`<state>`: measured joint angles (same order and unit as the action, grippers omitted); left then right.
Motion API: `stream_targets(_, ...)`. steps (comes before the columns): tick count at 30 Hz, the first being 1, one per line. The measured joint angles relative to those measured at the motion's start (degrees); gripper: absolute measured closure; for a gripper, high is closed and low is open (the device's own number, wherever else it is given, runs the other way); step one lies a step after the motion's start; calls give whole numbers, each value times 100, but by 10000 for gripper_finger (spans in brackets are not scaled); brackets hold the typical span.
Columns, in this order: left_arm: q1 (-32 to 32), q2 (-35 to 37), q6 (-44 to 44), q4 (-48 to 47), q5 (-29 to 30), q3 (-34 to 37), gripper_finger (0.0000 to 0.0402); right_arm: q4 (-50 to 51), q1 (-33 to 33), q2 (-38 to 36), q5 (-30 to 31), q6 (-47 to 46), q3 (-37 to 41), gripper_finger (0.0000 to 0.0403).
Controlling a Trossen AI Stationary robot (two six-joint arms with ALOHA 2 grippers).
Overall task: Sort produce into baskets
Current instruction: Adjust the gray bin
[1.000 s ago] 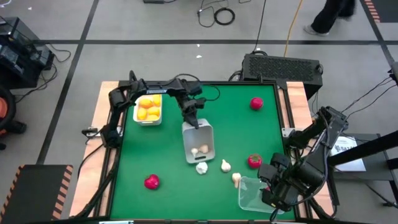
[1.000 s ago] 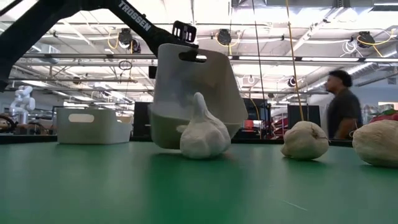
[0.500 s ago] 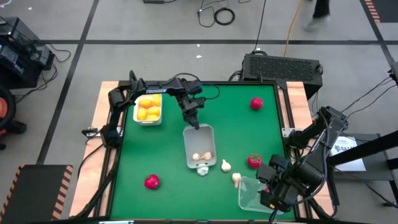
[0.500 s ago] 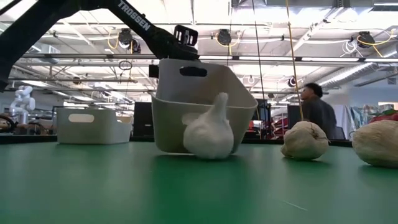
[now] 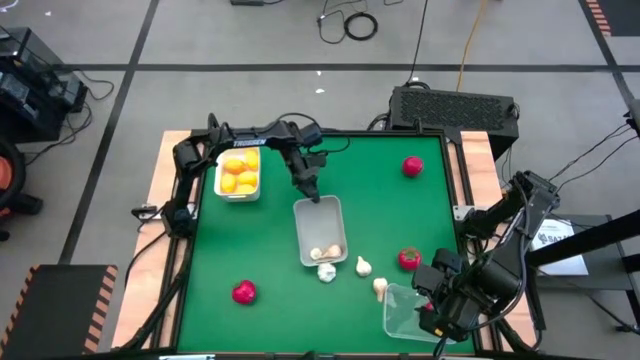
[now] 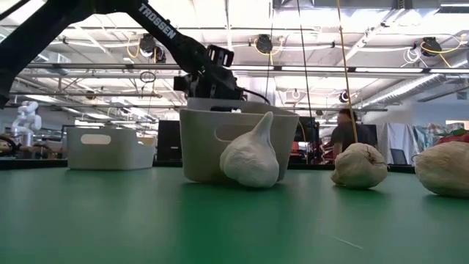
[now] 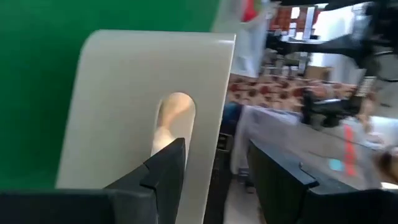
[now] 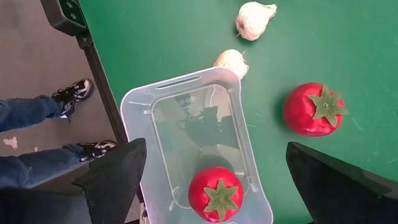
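A pale basket (image 5: 320, 232) stands flat at mid-table with garlic bulbs (image 5: 326, 252) inside. My left gripper (image 5: 312, 190) is at its far end wall (image 7: 137, 112), open, one finger on each side of the wall. A garlic bulb (image 6: 250, 155) stands against the basket's near end, and two more garlic bulbs (image 5: 363, 265) (image 5: 380, 287) lie on the mat to the right. My right gripper (image 8: 216, 146) hangs open above a clear basket (image 8: 180, 118) that holds one red piece (image 8: 214, 193). Lemons fill the white basket (image 5: 238, 173). My left gripper has one finger (image 7: 163, 171) against the outer face of the basket's far end wall, below the handle slot (image 7: 175, 118); whether it touches the wall I cannot tell. The other finger (image 7: 280, 180) stands clear on the inner side. The basket rests flat on the mat.
Red pieces lie loose at far right (image 5: 412, 166), right (image 5: 408, 260) and near left (image 5: 243, 292). A person's legs (image 8: 37, 118) stand beside the table's near side, and another person (image 6: 344, 139) stands in the room beyond.
The pale basket was tilted, its far end held up and its near end on the mat. My left gripper has tipped and brought that far end down, so the basket now stands flat. The garlic bulb at its near end has shifted a little.
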<state>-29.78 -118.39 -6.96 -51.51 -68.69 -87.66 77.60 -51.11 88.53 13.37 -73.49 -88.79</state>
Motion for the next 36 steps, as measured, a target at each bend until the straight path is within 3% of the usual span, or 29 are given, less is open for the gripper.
stream_targets(19, 66, 37, 526, -170, 3050, -211, 223, -115, 0, 0, -20, 46, 0, 26)
stream_targets(24, 158, 97, 630, -203, 3426, -652, 223, -113, 0, 0, -17, 66, 0, 26)
stream_targets(28, 181, 400, 628, -393, 3744, -1067, 224, -113, 0, 0, 11, 113, 0, 26)
stream_targets(36, 571, 1623, 597, -898, 5842, -947, 226, -129, 165, 0, 548, 355, 2, 26)
